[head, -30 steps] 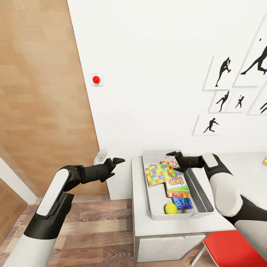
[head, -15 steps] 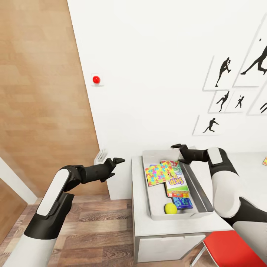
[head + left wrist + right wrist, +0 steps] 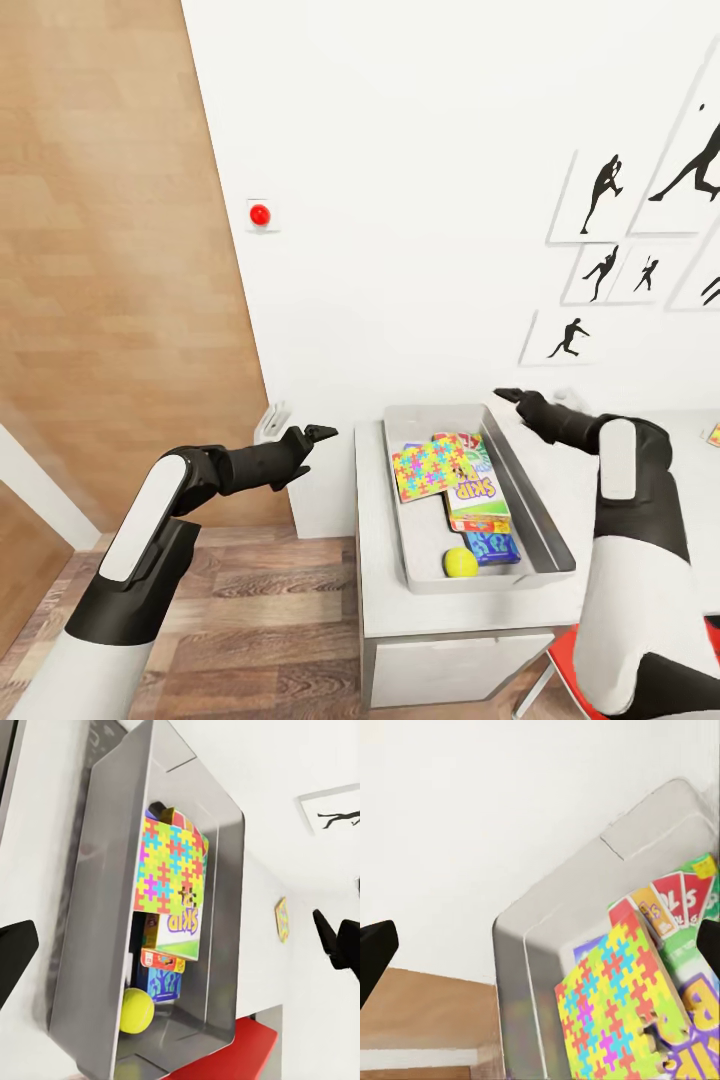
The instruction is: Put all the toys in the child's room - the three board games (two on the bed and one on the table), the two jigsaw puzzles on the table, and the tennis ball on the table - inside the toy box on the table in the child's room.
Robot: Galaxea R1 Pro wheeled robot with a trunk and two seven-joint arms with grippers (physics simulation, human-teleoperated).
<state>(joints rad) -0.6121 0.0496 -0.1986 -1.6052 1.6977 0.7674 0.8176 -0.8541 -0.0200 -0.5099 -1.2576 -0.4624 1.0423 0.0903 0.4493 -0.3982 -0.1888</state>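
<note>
Black and empty, the right gripper (image 3: 510, 396) hangs just past the toy box's (image 3: 535, 510) far right corner, its fingers wide open and holding nothing. The left gripper (image 3: 318, 433) floats off the table's (image 3: 380, 600) left end, well apart from the box, fingers spread wide and bare.

The grey toy box lies on the table with its long axis running away from the wall. Inside, a jigsaw puzzle (image 3: 428, 466) lies tilted near the wall end, partly over the Skip-Bo game (image 3: 475, 487), whose long side follows the box's. Below that, nearer the box's front end, sits the small blue game (image 3: 492, 545), and the tennis ball (image 3: 460, 562) rests just beside it. A red chair (image 3: 600, 670) stands under the table's front edge.
</note>
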